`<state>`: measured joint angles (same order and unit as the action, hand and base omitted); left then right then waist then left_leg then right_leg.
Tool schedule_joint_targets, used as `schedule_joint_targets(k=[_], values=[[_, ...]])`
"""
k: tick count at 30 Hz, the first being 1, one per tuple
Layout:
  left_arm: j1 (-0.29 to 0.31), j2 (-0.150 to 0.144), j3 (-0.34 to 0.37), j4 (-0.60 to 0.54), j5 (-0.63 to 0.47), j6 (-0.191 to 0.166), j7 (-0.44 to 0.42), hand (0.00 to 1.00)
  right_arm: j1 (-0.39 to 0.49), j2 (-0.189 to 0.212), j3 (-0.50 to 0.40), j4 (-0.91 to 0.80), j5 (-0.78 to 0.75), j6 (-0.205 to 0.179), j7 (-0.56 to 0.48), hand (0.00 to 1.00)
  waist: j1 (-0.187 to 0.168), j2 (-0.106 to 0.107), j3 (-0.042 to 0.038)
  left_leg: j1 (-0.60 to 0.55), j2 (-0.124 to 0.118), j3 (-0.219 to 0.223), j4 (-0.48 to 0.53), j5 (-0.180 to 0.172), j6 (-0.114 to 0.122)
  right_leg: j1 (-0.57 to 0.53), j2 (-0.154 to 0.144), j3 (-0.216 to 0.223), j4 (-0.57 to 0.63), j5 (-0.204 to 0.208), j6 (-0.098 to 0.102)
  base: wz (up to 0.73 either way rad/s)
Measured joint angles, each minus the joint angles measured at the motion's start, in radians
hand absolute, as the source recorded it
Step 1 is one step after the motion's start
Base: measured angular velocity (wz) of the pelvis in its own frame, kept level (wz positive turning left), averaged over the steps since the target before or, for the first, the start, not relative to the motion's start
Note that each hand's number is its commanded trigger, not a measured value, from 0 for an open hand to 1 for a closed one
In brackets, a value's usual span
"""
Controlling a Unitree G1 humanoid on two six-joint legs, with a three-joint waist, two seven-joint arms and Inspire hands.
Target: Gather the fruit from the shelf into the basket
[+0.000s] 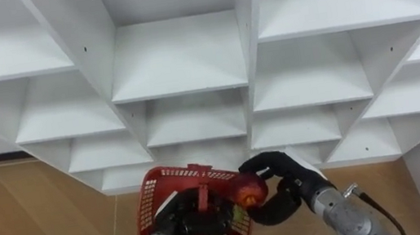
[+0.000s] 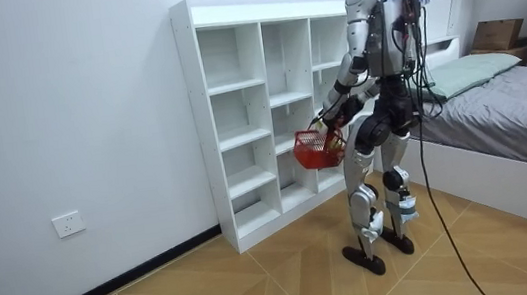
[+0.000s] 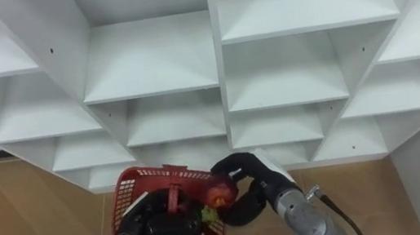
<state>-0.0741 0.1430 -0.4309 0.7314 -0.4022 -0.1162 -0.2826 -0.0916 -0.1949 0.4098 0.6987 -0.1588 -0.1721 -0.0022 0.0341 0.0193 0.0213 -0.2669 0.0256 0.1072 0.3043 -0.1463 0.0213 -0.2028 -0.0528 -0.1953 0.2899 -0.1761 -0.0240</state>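
Observation:
I hold a red mesh basket (image 1: 155, 193) in front of the white closet (image 1: 178, 64). My left hand (image 1: 177, 221) is shut on the basket's handle from the near side. Curled round a red fruit (image 1: 250, 188), my right hand (image 1: 278, 182) keeps it over the basket's right rim. Something greenish lies low inside the basket (image 3: 207, 214). In the room view I stand facing the closet (image 2: 240, 120) with the basket (image 2: 317, 148) at waist height.
The closet's shelves (image 3: 148, 56) are bare in the compartments in view. Wooden floor (image 1: 26, 217) lies below to the left. A bed (image 2: 510, 107) stands behind me at the room view's right.

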Motion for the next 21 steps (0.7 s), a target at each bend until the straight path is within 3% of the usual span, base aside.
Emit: schedule_joint_targets(k=[7,21], values=[[-0.002,-0.004,-0.012,-0.059,0.0,-0.003,-0.054,1.0,0.0,-0.001,0.011,0.0,-0.001,0.0,-0.018,1.0,-0.002,0.004,0.0001,-0.006,0.001,0.002,0.0,0.0,0.0,-0.008,0.0,0.0,0.001,0.0,0.0,0.0],[-0.02,-0.005,-0.054,-0.071,-0.001,-0.003,-0.105,1.0,-0.016,0.003,0.044,0.02,-0.021,-0.001,-0.029,1.0,-0.002,0.005,0.0007,-0.005,0.001,-0.001,0.001,0.0,0.0,-0.012,0.0,0.005,0.006,0.0,0.0,0.0]])
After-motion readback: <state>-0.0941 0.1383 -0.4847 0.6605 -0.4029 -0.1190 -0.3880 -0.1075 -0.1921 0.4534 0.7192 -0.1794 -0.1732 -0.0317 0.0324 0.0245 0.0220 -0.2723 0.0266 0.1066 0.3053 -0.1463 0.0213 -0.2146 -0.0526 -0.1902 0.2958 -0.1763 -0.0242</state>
